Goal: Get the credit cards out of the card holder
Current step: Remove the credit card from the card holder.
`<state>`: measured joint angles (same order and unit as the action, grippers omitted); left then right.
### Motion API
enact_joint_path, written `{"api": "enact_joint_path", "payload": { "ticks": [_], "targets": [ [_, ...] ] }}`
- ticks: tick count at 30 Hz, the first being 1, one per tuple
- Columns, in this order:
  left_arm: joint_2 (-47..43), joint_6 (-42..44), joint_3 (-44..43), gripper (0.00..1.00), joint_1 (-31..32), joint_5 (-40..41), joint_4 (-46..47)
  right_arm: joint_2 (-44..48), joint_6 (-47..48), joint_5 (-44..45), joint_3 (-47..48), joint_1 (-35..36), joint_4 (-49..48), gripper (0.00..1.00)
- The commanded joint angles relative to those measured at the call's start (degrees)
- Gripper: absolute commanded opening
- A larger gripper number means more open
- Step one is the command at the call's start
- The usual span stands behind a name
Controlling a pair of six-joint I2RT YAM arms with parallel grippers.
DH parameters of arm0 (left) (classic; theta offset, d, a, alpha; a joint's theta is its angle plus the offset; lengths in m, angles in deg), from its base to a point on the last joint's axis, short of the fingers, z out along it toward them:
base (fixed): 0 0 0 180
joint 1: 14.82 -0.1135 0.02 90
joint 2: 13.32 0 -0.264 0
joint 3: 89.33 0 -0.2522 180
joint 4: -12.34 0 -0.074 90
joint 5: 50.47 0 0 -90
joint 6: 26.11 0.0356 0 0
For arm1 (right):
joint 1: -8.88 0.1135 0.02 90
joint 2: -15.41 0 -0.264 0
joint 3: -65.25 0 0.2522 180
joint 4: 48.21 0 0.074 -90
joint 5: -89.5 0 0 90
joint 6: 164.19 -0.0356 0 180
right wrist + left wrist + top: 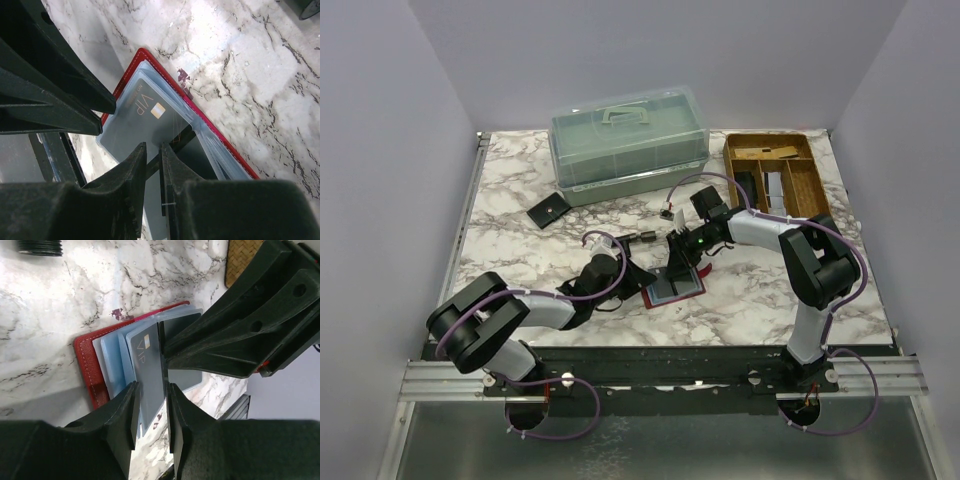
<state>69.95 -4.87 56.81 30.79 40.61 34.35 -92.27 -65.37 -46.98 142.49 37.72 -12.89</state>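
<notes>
On the marble desk (520, 260) we see a small black wallet (548, 210) at the far left, then a clear lidded box (628, 142) at the back. The left gripper (152, 390) reaches over the open red card holder (675, 288). Its jaws stand narrowly apart with a thin leaf edge-on between them, and we cannot tell whether they clamp it. The credit cards (147, 370) are in the holder's clear sleeves, a grey one marked VIP on top and pale blue ones fanned beside it. The right gripper (153, 149) meets the holder from the other side. Its jaws are almost together over a sleeve edge, and we cannot tell whether they pinch it. A wooden tray (804, 180) sits at the far right.
</notes>
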Motion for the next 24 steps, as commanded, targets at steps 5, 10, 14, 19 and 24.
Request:
{"api": "enact_joint_path", "payload": {
  "ticks": [5,10,14,19,24],
  "targets": [
    [2.7,-1.5,0.4,0.32,0.3,-1.0,4.9,-0.5,0.1,0.6,1.6,0.5,1.5,0.22],
    [4.1,-1.6,0.3,0.30,0.4,-1.0,4.8,-0.5,-0.1,0.3,1.6,0.5,1.6,0.22],
    [4.2,-1.2,0.1,0.25,0.4,-1.0,4.7,-0.8,-0.1,0.4,1.8,0.5,1.8,0.22],
    [5.0,-0.4,-0.9,0.17,0.4,-1.0,4.6,-0.8,0.2,0.8,2.2,0.5,2.4,0.24],
    [4.2,-0.1,-0.8,0.15,0.3,-1.0,4.6,-0.1,0.2,1.6,2.2,0.5,2.4,0.25]
  ]
}}
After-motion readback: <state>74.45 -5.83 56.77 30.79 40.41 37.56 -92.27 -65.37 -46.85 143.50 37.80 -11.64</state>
